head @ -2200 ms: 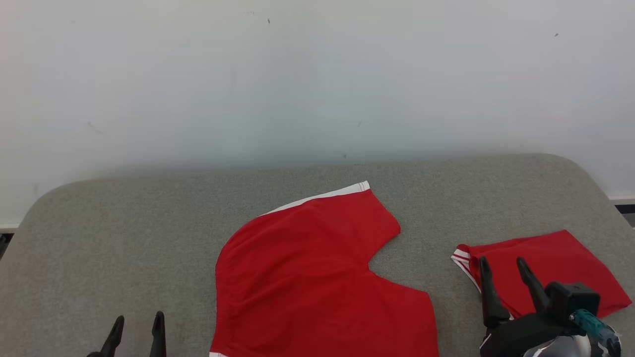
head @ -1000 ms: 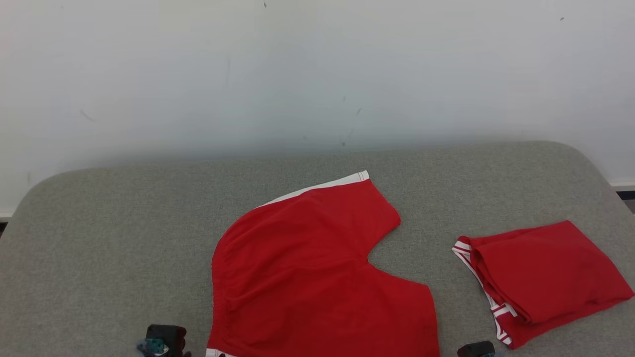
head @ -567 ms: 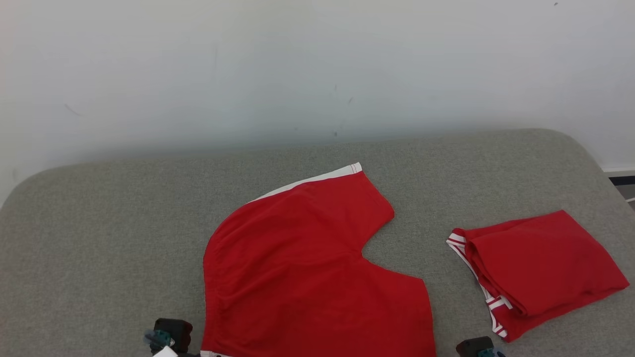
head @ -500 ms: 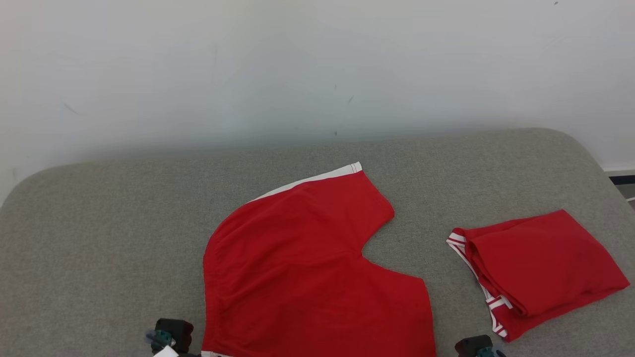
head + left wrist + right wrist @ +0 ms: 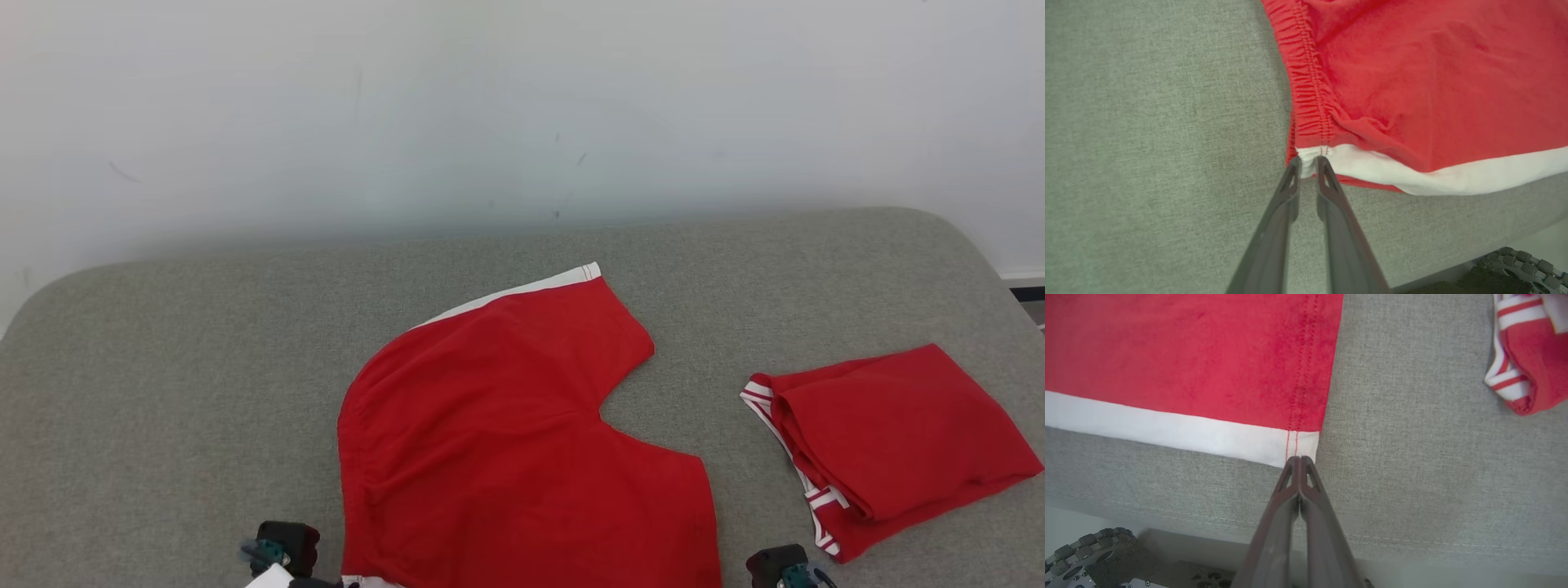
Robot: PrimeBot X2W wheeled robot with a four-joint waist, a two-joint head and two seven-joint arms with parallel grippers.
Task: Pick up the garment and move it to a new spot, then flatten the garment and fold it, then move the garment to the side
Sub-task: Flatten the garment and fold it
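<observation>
Now flat shorts [image 5: 506, 441], waistband left, legs right; left fingers [image 5: 1295, 166], right fingers [image 5: 1300, 462] tight on near corners.

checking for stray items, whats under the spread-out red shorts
The spread red shorts lie flat on the grey cushion, no bulge showing. The surface directly beneath is covered, so unseen.

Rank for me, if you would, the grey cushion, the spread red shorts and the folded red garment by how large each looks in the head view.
1. grey cushion, by far the largest.
2. spread red shorts, even though the bottom edge cuts them off.
3. folded red garment, the smallest.
</observation>
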